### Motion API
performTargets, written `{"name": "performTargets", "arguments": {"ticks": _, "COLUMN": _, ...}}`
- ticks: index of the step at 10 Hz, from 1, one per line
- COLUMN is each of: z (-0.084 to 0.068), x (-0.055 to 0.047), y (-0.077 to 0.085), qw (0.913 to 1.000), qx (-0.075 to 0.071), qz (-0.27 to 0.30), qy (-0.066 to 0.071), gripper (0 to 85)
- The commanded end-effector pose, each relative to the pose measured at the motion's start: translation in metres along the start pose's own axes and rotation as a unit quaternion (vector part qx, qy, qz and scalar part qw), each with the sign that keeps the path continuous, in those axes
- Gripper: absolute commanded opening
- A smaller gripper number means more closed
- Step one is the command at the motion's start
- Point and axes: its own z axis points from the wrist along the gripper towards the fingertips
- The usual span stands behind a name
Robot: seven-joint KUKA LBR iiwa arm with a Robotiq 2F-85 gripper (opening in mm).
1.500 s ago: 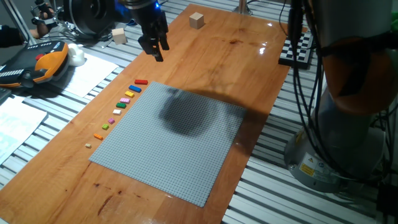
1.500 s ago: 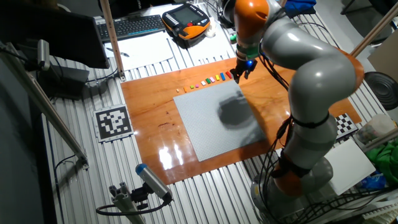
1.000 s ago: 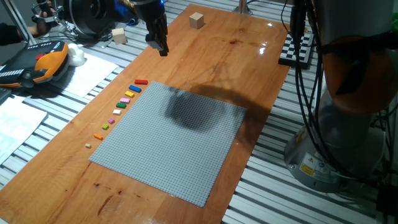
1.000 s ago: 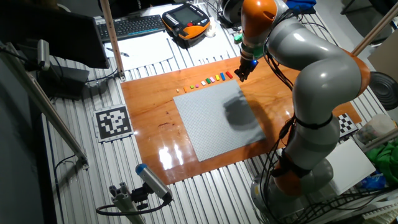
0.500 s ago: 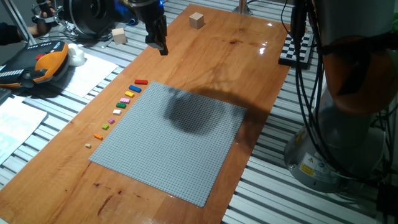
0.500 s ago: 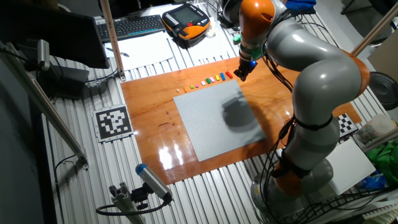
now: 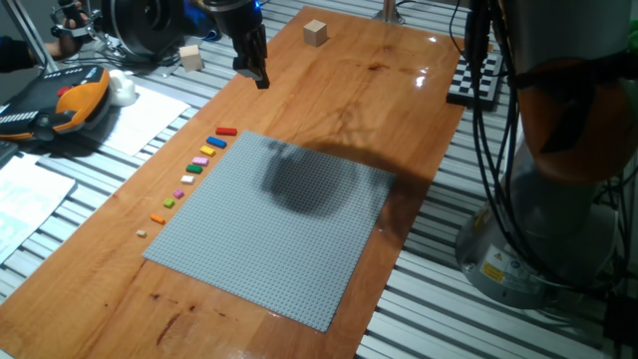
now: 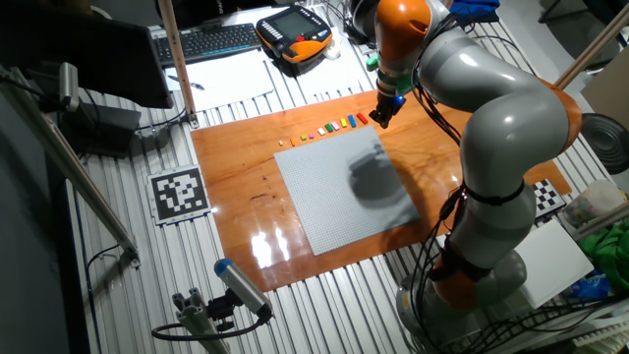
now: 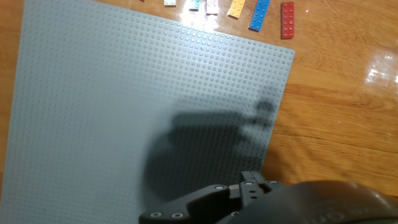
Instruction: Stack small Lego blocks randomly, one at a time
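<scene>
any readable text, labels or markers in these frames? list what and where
No legible words or numbers in any view.
Yellow sticker on the robot base: print too small to read.
Black-and-white fiducial marker on the slatted bench: a coded pattern, no text.
Checkerboard card by the table edge: pattern only.
Orange pendant: screen and keys too blurred to read.
Papers on the bench: no print legible.

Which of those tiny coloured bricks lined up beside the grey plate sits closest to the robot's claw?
The red brick, at the end of the row nearest the gripper. The blue one lies next to it, and the rest trail away along the grey plate.
</scene>
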Motion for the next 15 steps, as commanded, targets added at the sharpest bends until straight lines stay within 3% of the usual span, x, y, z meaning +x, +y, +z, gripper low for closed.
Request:
{"name": "performTargets", "arguments": {"ticks": 1, "z": 0.0000, "x": 0.0000, "y": 0.0000, "qw": 1.0000, "qx": 0.000, "qz": -0.001, "qy": 0.001, "gripper": 0.0}}
{"name": "performTargets", "arguments": {"ticks": 15, "z": 0.0004, "x": 0.0003, "y": -0.0006, "qw": 1.0000, "qx": 0.003, "qz": -0.006, "qy": 0.006, "gripper": 0.0}}
